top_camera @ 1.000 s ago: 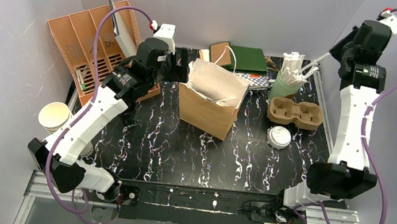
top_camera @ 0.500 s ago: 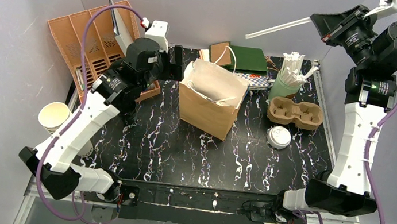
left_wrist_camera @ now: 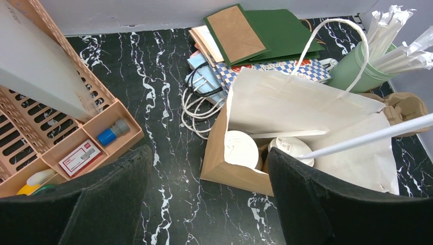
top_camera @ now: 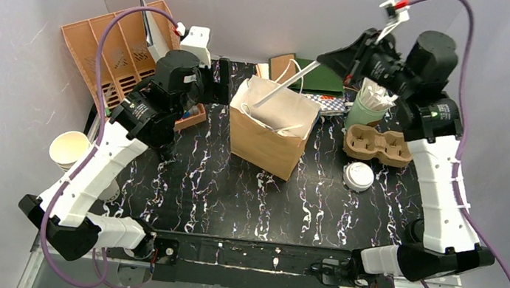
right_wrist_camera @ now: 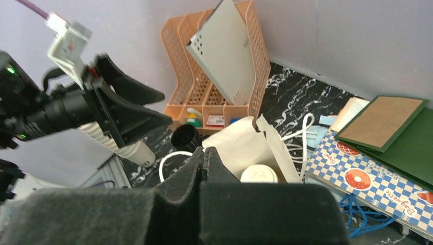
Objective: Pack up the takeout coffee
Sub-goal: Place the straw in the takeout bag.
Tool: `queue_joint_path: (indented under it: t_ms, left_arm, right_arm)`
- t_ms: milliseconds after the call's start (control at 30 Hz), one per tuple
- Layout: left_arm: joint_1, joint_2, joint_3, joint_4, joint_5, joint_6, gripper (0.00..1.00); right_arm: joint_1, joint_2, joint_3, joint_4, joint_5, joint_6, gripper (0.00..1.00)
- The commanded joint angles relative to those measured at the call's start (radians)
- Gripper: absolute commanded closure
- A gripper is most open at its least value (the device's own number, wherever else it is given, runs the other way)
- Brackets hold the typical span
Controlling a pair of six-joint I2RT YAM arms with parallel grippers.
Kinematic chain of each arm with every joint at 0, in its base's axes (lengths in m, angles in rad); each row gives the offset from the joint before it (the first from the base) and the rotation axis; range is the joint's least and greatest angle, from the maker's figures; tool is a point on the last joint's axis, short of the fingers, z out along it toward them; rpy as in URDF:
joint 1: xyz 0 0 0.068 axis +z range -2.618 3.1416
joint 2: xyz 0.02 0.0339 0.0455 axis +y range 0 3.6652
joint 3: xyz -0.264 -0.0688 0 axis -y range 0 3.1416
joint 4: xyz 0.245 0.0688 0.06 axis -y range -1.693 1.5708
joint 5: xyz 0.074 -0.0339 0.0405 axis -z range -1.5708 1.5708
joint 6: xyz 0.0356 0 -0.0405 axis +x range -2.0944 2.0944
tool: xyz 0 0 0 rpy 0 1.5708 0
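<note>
**At the paper bag [top_camera: 267,142]: left jaws wide and empty, right jaws clamped on a straw**

At the bag's left rim, the left gripper [top_camera: 224,82] hangs above the table [top_camera: 231,186]. Its jaws stand wide apart, with nothing held and nothing touched. The bag stands upright at mid-table, mouth open.

Inside, seen from the left wrist, one lidded cup [left_wrist_camera: 241,149] sits beside a second lidded cup [left_wrist_camera: 291,148]. Both are upright. Their white round lids are seated, and the tan sides are mostly hidden by the bag wall.

A white wrapped straw [top_camera: 286,85] slants down over the bag's mouth. Its lower end lies at the second cup's lid; contact cannot be confirmed.

The right gripper [top_camera: 326,58], raised behind the bag's right side, has its jaws closed together on the straw's upper end.

Right of the bag, a white lid [top_camera: 358,175] rests on the table. Whether a cup sits under it cannot be told.
</note>
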Motion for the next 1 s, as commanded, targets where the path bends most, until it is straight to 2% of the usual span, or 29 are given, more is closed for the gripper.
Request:
queue_joint_path:
  t_ms: [0,133,267,300,333,367,400,500,633,833,967]
  left_arm:
    - [0.004,-0.026,0.039,-0.024,-0.029,0.007,0.20]
    - [0.004,-0.032,0.039,-0.033,-0.036,0.006,0.20]
    - [0.004,-0.042,0.031,-0.041,-0.050,0.000,0.20]
    - [0.004,-0.045,0.027,-0.041,-0.054,-0.002,0.20]
    - [0.004,-0.049,0.023,-0.041,-0.058,-0.003,0.20]
    - [0.004,-0.052,0.019,-0.042,-0.061,-0.005,0.19]
    - [0.004,-0.056,0.014,-0.042,-0.067,-0.007,0.19]
    - [0.004,-0.080,-0.016,-0.045,-0.077,-0.016,0.18]
    - [0.005,-0.142,-0.077,-0.036,-0.077,-0.032,0.14]
    - [0.004,-0.263,-0.255,0.000,-0.064,-0.062,0.02]
    - [0.004,-0.336,-0.409,0.036,-0.106,-0.152,0.02]
  right_arm:
    - [0.101,-0.045,-0.054,-0.026,0.214,-0.173,0.99]
    - [0.145,-0.040,-0.114,0.059,0.299,-0.219,0.99]
    - [0.183,0.007,-0.119,0.106,0.301,-0.243,0.99]
    - [0.192,0.021,-0.115,0.112,0.301,-0.244,0.94]
    - [0.201,0.033,-0.111,0.118,0.292,-0.243,0.70]
    - [0.207,0.039,-0.110,0.120,0.295,-0.243,0.30]
    - [0.212,0.041,-0.114,0.121,0.313,-0.239,0.05]
    - [0.214,-0.018,-0.173,0.122,0.433,-0.238,0.02]
    - [0.214,-0.180,-0.364,0.187,0.652,-0.279,0.02]
    - [0.214,-0.366,-0.532,0.029,0.985,-0.264,0.02]
    - [0.213,-0.522,-0.775,0.051,1.029,-0.270,0.02]
